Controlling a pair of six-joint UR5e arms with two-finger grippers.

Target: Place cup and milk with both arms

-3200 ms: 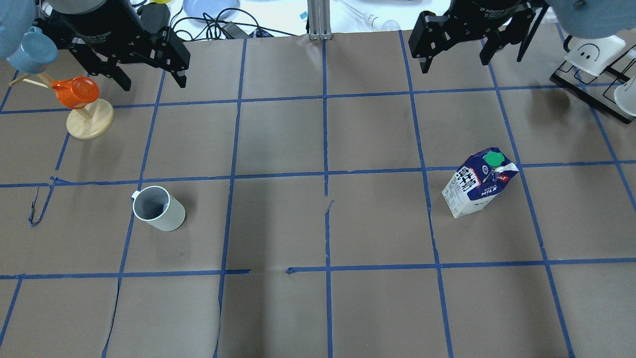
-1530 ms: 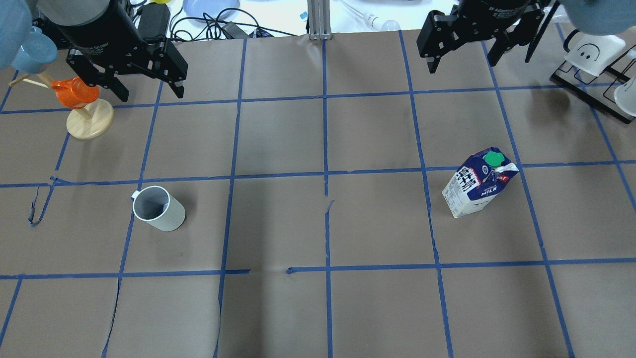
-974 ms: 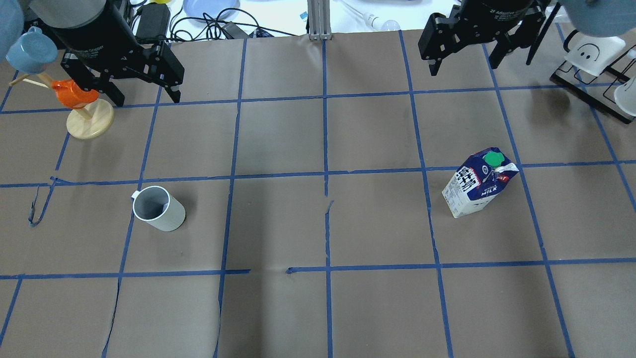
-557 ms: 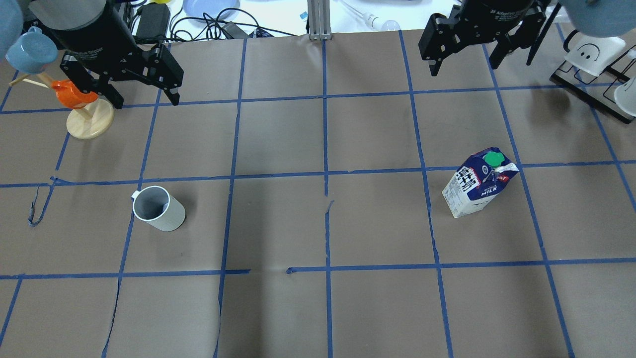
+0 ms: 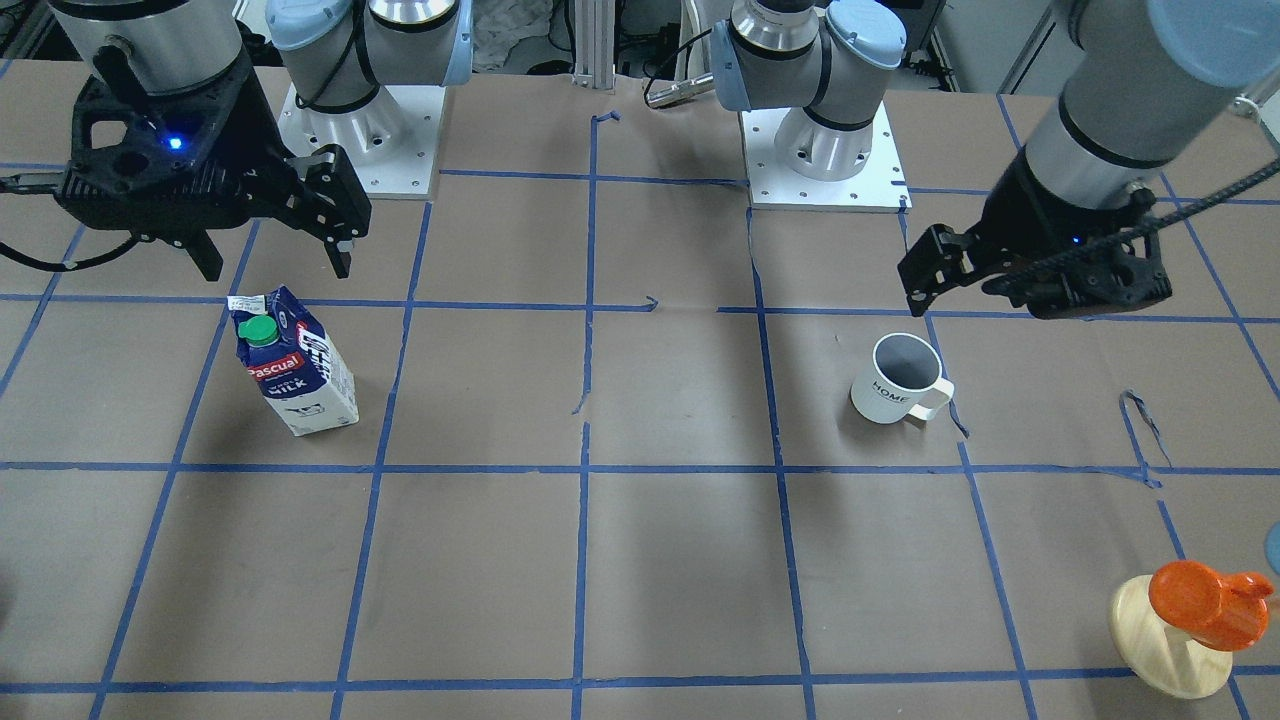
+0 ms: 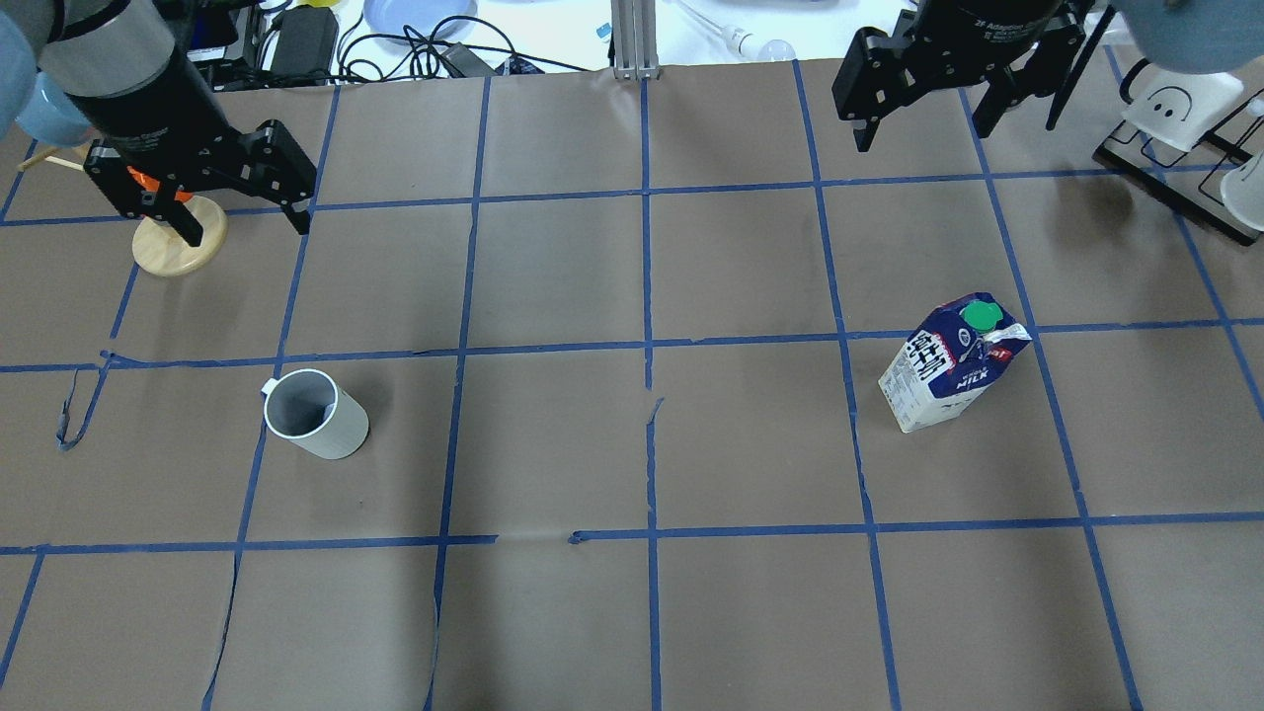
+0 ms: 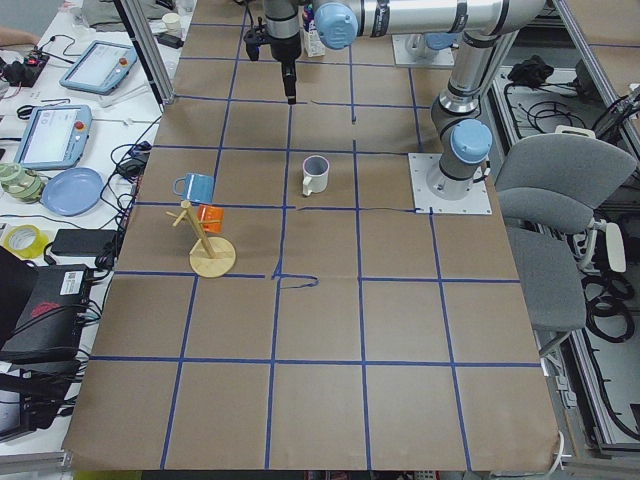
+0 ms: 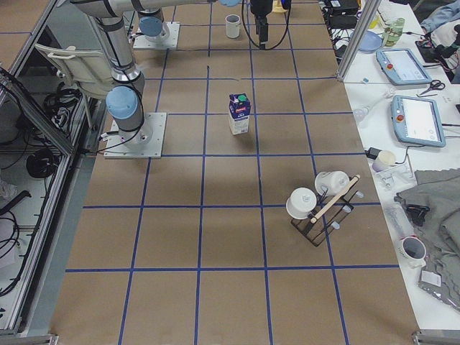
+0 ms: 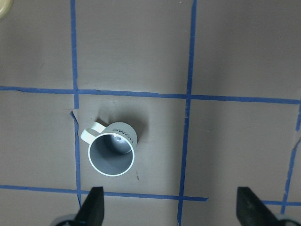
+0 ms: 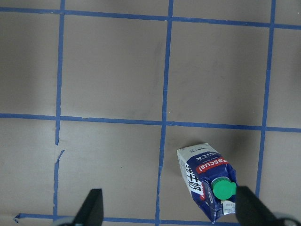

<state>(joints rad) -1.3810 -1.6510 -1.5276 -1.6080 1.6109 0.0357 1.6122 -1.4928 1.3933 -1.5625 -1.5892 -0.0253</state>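
Note:
The white cup [image 6: 314, 415] stands upright on the brown paper, left of middle; it also shows in the front view [image 5: 895, 378] and in the left wrist view [image 9: 112, 153]. My left gripper [image 6: 245, 225] is open and empty, hovering high, beyond the cup and apart from it. The blue and white milk carton [image 6: 951, 362] with its green cap stands on the right and also shows in the right wrist view [image 10: 208, 181]. My right gripper [image 6: 923, 128] is open and empty, high above the table.
A wooden mug tree [image 6: 178, 247] with an orange cup [image 5: 1205, 592] and a blue cup [image 7: 195, 187] stands at the far left, partly hidden behind my left gripper in the top view. A black rack with white cups [image 6: 1175, 114] stands at the far right. Blue tape lines grid the paper.
My left gripper has moved left and toward the cup's row, now partly hiding the orange cup on the mug tree in the top view. My right gripper has barely moved. Cup and milk have stayed put.

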